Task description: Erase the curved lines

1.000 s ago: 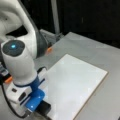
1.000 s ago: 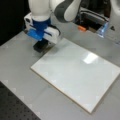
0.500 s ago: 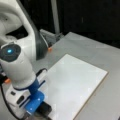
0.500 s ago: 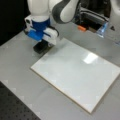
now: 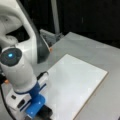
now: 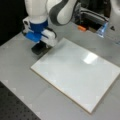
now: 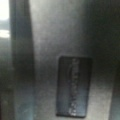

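The white board [image 5: 75, 82] [image 6: 80, 72] lies flat on the grey table, and no curve lines show on it in either front view. A black block eraser [image 6: 37, 50] [image 5: 45, 113] is held above the table just off the board's corner. My gripper [image 6: 41, 45] [image 5: 41, 110], with its blue and white hand, holds the eraser, and its fingertips are hidden behind the hand. The wrist view is filled by the eraser's dark top [image 7: 62, 37] with its label [image 7: 73, 86], seen from very close.
A small orange object [image 6: 81, 28] [image 5: 50, 49] sits on the table beyond the board. A dark open box [image 6: 92, 17] and a blue item [image 6: 102, 29] stand at a front view's top right. A dark perforated mat [image 6: 15, 107] borders the table's lower left.
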You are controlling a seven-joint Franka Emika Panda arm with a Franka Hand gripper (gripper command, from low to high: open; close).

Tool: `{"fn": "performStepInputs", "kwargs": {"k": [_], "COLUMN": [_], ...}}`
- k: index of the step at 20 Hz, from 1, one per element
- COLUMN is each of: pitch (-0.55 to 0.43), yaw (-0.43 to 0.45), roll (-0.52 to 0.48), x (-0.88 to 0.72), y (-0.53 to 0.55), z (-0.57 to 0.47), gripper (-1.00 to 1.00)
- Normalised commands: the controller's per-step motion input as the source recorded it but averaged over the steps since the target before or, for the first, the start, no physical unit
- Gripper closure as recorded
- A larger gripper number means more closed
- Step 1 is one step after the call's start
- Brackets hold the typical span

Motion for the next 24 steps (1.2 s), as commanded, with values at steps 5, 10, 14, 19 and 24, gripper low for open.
{"fn": "performStepInputs", "kwargs": {"k": [5,10,14,19,24], "pitch": [0.063,0.052,0.040,0.012,-0.005], "yaw": [-0.073,-0.093,-0.099,-0.104,-0.113], "roll": [0.070,0.078,0.089,0.100,0.104], "x": [0.12,0.03,-0.04,-0.04,-0.04], "y": [-0.16,-0.07,-0.03,0.00,0.00], "z": [0.01,0.02,0.00,-0.08,-0.11], "gripper": [1.00,1.00,1.00,1.00,1.00]}}
